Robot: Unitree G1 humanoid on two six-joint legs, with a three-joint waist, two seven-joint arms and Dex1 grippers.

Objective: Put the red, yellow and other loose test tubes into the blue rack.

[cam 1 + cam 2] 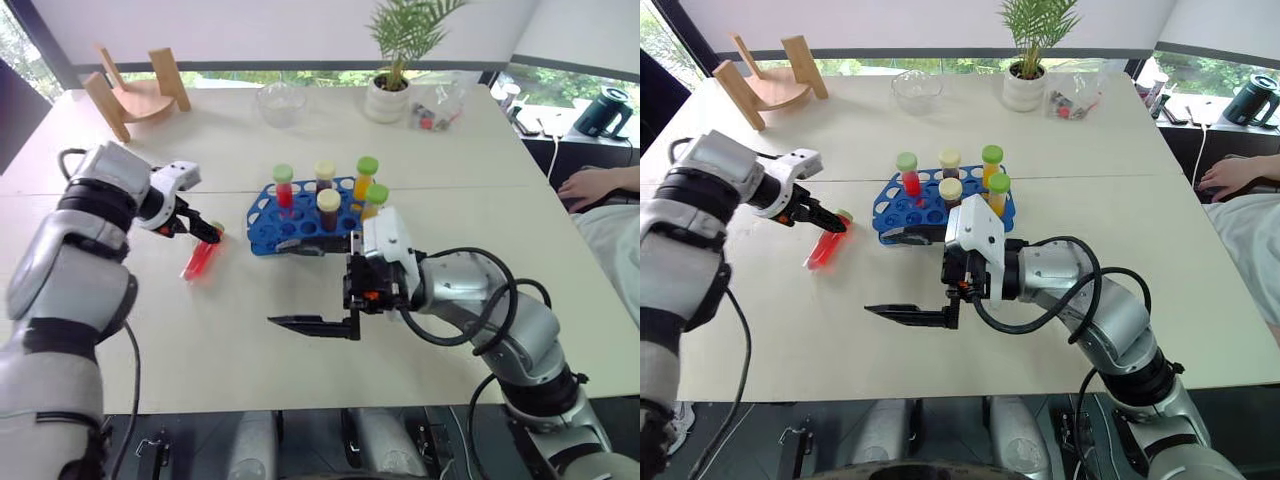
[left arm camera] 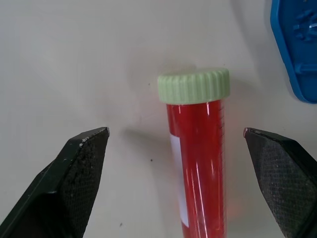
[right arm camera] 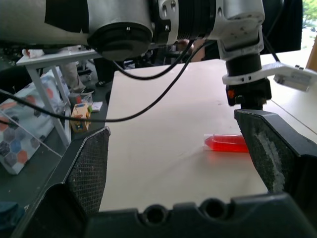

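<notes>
Table (image 1: 300, 380) | red tube (image 2: 198, 168) lying btwn L fingers (image 2: 74, 183), spread, not touching | R fingers (image 3: 89, 168) spread, empty

The left gripper (image 1: 203, 232) angles steeply downward with its black fingers (image 2: 74, 183) spread wide apart, while the right gripper (image 1: 310, 286) is held level, pointing toward the robot's left, its fingers also parted wide.

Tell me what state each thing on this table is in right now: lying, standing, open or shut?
Red test tube: capped, lying flat on the table, not gripped.
Left gripper: open, fingers either side of the red tube.
Right gripper: open, empty, above the table.
Blue rack: holds five capped tubes upright.
Glass bowl: upright, looks empty.
</notes>
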